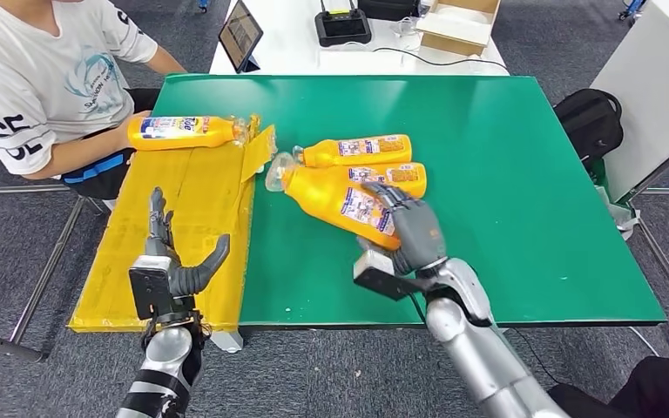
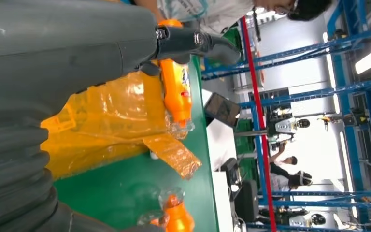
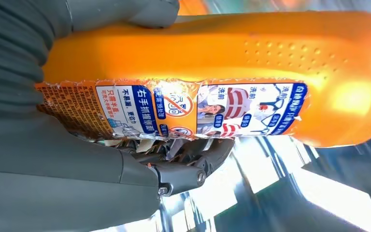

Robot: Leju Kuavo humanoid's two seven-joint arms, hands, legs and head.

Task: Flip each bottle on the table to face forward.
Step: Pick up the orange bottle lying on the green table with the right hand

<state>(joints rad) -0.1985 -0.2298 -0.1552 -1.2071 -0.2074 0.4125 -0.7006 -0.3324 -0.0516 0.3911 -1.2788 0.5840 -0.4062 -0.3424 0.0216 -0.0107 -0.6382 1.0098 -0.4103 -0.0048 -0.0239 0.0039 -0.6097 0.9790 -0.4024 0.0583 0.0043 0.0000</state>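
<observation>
Right hand [image 1: 414, 233] grips tilted bottle [image 1: 335, 198]; left hand [image 1: 170, 266] open, fingers spread.

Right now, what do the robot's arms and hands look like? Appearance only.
Both arms are silver metal with rounded segments. The left hand and right hand are dark grey, with slim jointed fingers and a thicker grey thumb. A boxy black-and-silver block sits at each wrist. In the wrist views the hand has a grey ribbed cover and a small screw at a finger joint.
</observation>
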